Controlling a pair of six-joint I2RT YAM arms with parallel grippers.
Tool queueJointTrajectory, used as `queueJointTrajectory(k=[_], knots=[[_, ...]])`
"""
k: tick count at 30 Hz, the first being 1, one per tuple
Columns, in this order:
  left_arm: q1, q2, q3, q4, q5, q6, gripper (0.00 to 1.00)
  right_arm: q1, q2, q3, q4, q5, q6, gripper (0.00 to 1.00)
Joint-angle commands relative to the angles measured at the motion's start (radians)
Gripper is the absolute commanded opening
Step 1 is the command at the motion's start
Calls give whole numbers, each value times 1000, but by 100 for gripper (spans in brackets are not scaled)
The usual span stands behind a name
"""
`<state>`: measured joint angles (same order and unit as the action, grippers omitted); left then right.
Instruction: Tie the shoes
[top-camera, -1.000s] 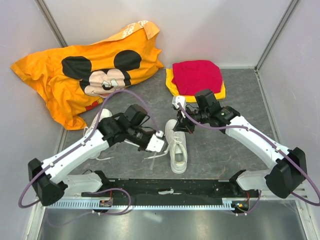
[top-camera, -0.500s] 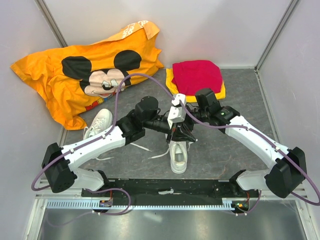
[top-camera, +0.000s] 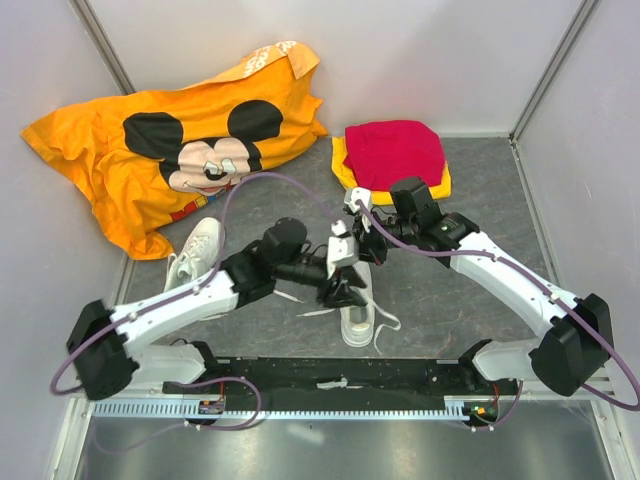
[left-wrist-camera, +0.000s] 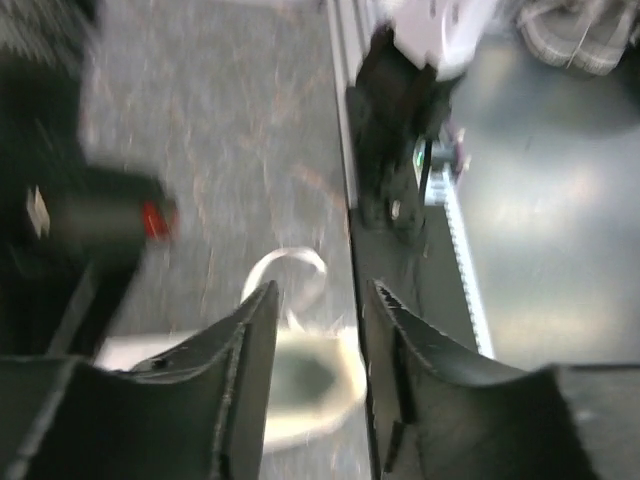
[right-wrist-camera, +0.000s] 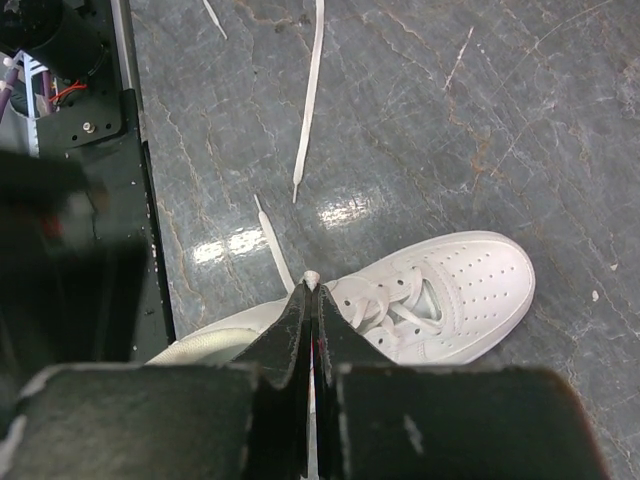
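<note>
- While I watch from overhead, one plain white low-top sneaker (top-camera: 358, 322) lies on the grey stone-patterned tabletop (top-camera: 470, 330) between the two arms. Its front half is hidden under the left gripper (top-camera: 338, 290).
- The other white sneaker (top-camera: 203, 243) sits well apart to the left, beside a crumpled orange cartoon-mouse shirt (top-camera: 120, 150).
- Just beyond the middle sneaker, the right gripper (top-camera: 366, 243) crowds against the left one. From up here I cannot tell how either pair of jaws stands.
- Behind them, a folded red cloth (top-camera: 395, 150) rests on a yellow cloth (top-camera: 345, 172).
- My left wrist feed is badly smeared. The left gripper (left-wrist-camera: 320, 300) has its jaws spread and is gripping nothing. Below the gap I make out a pale end of the sneaker (left-wrist-camera: 300, 385) and a loop of white lace (left-wrist-camera: 290, 265).
- A blurred pale shape (left-wrist-camera: 575, 40), cut off at the top right corner, is beyond my telling.
- On the right wrist feed, the right gripper (right-wrist-camera: 312, 290) has its jaws pressed together. They pinch a flat white lace (right-wrist-camera: 312, 279), of which only a nub shows at the tips.
- The sneaker (right-wrist-camera: 440, 295) lies just beneath with its toe pointing right. Its heel is hidden behind the fingers.
- A loose lace strand (right-wrist-camera: 308, 100) lies on the tabletop and runs out of frame at the top.
</note>
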<state>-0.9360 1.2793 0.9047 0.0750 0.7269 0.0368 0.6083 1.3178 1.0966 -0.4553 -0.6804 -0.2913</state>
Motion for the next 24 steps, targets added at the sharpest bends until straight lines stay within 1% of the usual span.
queueJointTrajectory(k=[1, 2, 3, 4, 5, 6, 7, 10, 17, 21, 24], knots=[[61, -208, -61, -250, -29, 250, 54, -2, -12, -10, 32, -36, -3, 0], [75, -272, -76, -271, -30, 261, 58, -4, -11, -12, 35, -47, 0, 0], [94, -297, -79, -288, -47, 267, 58, -1, -8, -11, 35, -51, -2, 0], [138, -323, -84, -309, -53, 267, 58, 1, -2, -10, 36, -56, 1, 0], [163, -351, -84, -319, -60, 267, 56, 2, 0, -12, 38, -62, 7, 0], [190, -362, -84, -325, -75, 262, 55, 5, 0, -11, 49, -62, 12, 0], [250, -368, -84, -322, -84, 253, 55, 8, -2, -12, 52, -62, 15, 0], [321, -365, -79, -325, -80, 252, 54, 24, -5, -10, 78, -65, 35, 0], [322, -302, -88, -288, -75, 307, 52, 42, 1, -21, 110, -64, 73, 0], [321, -272, -135, -177, -12, 287, 54, 68, 7, -23, 119, -45, 84, 0], [324, -253, -164, -111, -17, 270, 54, 79, 40, -20, 116, -36, 83, 0]])
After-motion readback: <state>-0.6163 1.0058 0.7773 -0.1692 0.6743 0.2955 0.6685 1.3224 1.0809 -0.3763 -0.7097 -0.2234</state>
